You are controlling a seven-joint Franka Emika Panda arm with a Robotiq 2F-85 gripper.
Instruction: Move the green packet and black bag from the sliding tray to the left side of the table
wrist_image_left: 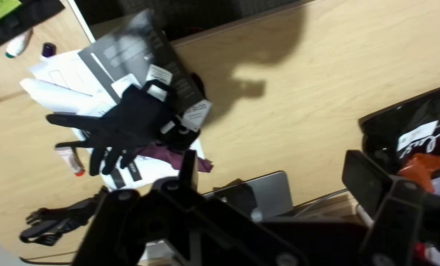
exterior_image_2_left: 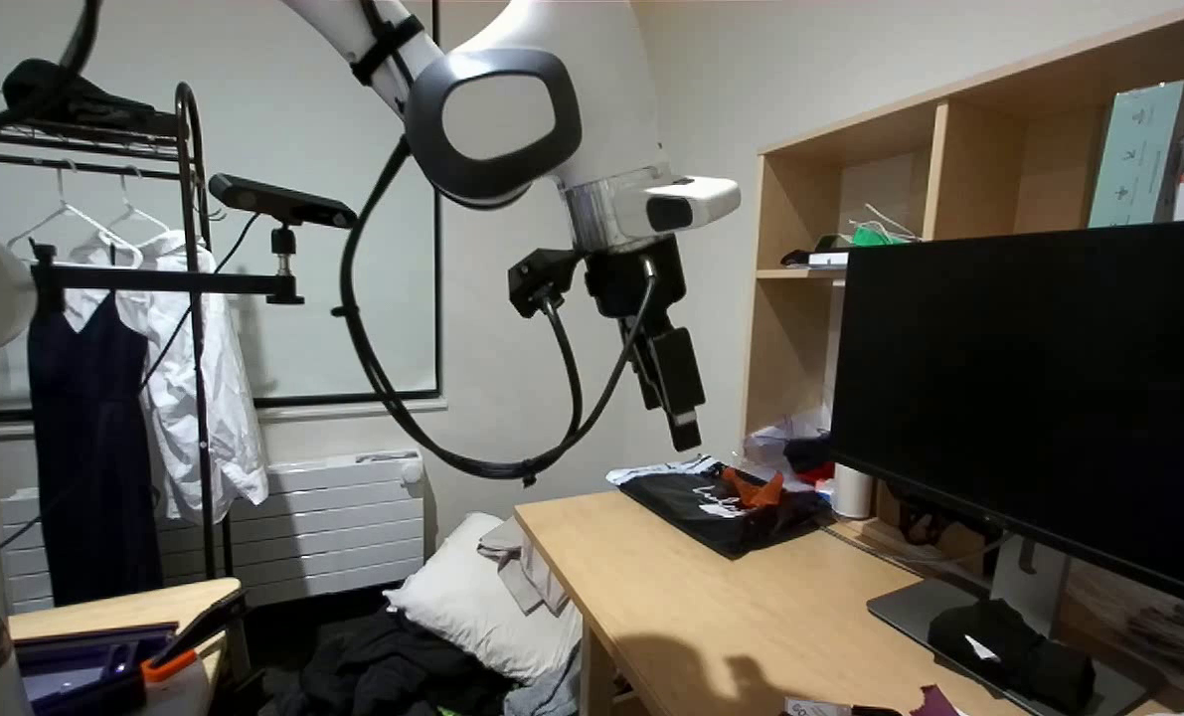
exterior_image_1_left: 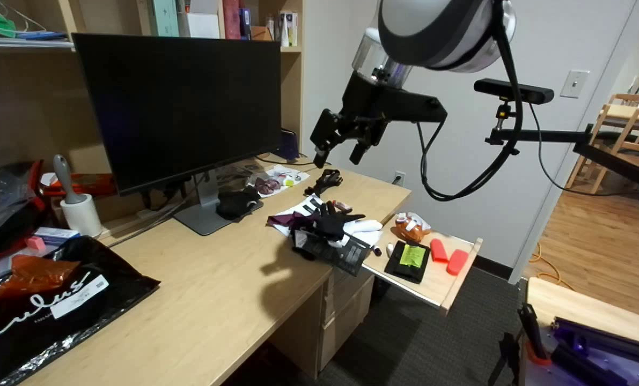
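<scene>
Where tray (exterior_image_1_left: 438, 279) juts, green packet (exterior_image_1_left: 412, 256) lies.

The table (exterior_image_1_left: 217, 289) is topped in pale wood, and a dark shadow (wrist_image_left: 223, 81) is cast across part of it. A glossy plastic bag (exterior_image_1_left: 56, 332) with white lettering is laid at one end. A monitor (exterior_image_1_left: 185, 112) is supported by a gray stand (exterior_image_1_left: 201, 217) set flat on the wood. Toward the opposite end, white papers (wrist_image_left: 153, 171) are spread, partly covered. Just beside them, a small tube (wrist_image_left: 70, 160) with a red tip is placed. Farther back, a black bundle (wrist_image_left: 68, 216) and another white sheet (exterior_image_1_left: 299, 175) are set.
</scene>
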